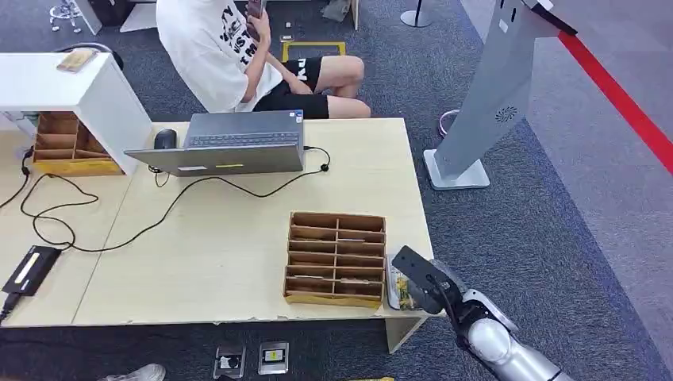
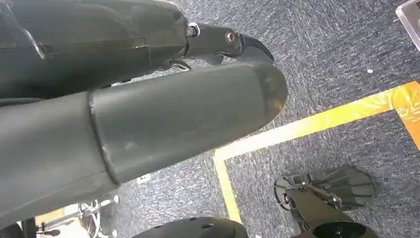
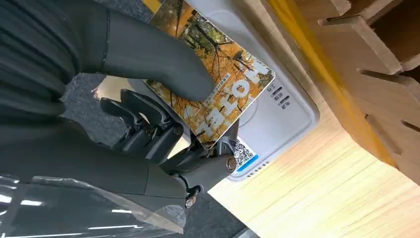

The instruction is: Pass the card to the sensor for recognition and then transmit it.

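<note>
Right wrist view: the right hand (image 3: 163, 124) pinches a card (image 3: 213, 94) printed with autumn trees, thumb on its face and dark fingers (image 3: 148, 134) beneath it.
Card position: held flat just over a white sensor (image 3: 287, 114), which lies on the table beside the wooden organizer (image 3: 376, 74); whether card and sensor touch cannot be told.
Head view, right arm: the silver right arm (image 1: 508, 353) comes in from below, the hand (image 1: 424, 286) over the table's near right corner.
Left hand: the left wrist view shows a thick grey thumb (image 2: 188, 119) and a darker finger above grey carpet; whether the fingers are spread or curled cannot be told.
Surface: a pale wood table (image 1: 222, 238) carries the compartmented organizer (image 1: 336, 258), a laptop (image 1: 230, 143), a mouse (image 1: 165, 139) and a black cable (image 1: 119, 230).
Room: a person (image 1: 238, 55) sits behind the table; a grey kiosk (image 1: 492, 95) stands on the carpet to the right.
Edges: the sensor sits close to the table's right edge, between the organizer and open carpet.
</note>
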